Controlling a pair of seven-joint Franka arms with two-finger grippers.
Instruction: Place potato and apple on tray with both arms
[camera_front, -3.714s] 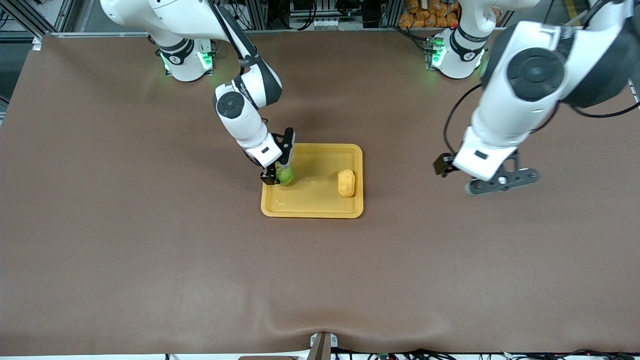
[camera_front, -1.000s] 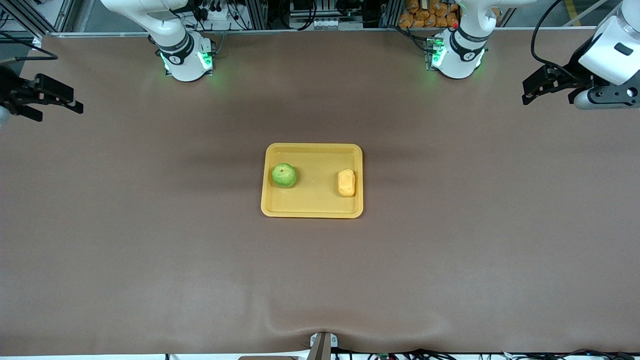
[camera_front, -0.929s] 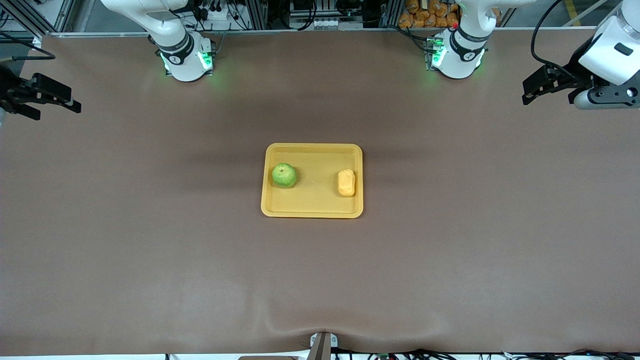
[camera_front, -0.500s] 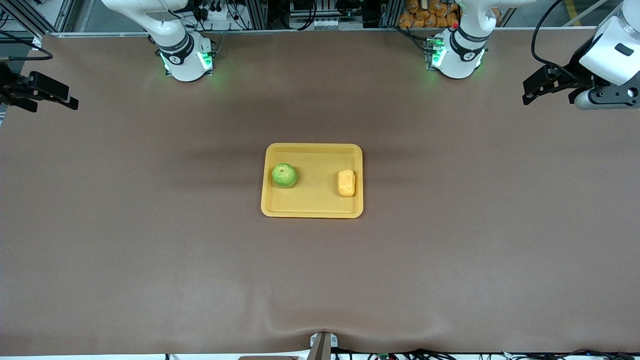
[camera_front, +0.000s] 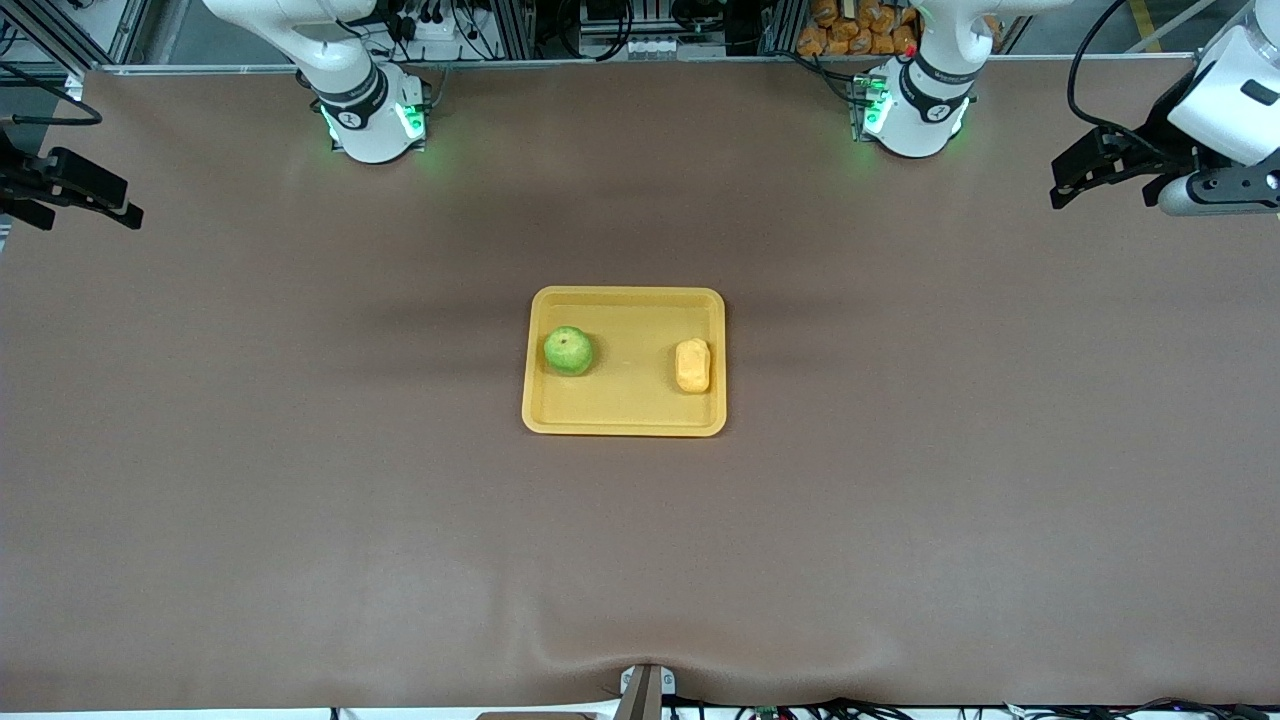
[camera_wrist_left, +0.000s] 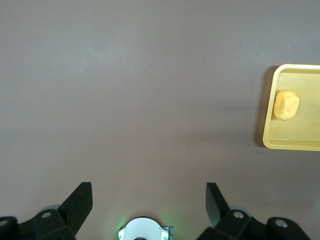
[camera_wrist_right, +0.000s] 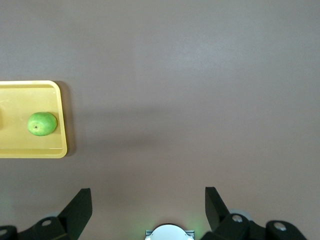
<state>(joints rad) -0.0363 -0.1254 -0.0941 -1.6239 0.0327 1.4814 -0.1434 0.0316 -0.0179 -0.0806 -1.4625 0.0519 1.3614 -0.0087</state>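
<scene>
Brown table under everything, smooth, with no writing readable on it. Going left to right in the front view: right pincer raised over the table's edge at the right arm's end, black fingers spread wide apart and holding nothing, right arm waiting. Then right arm's base, glowing green, at the table's edge farthest from the front camera; only a small mark on its dark collar, too small to read.

Yellow tray flat on the middle of the table, well apart from both pincers. Green apple resting in the tray, close to the rim toward the right arm's end. Yellow-orange potato also resting in the tray, close to the rim toward the left arm's end, apart from the apple. No label seen on tray, apple or potato.

Then left arm's base, glowing green too. Last, left pincer raised over the table's edge at the left arm's end, fingers spread wide, empty, left arm waiting as well.
</scene>
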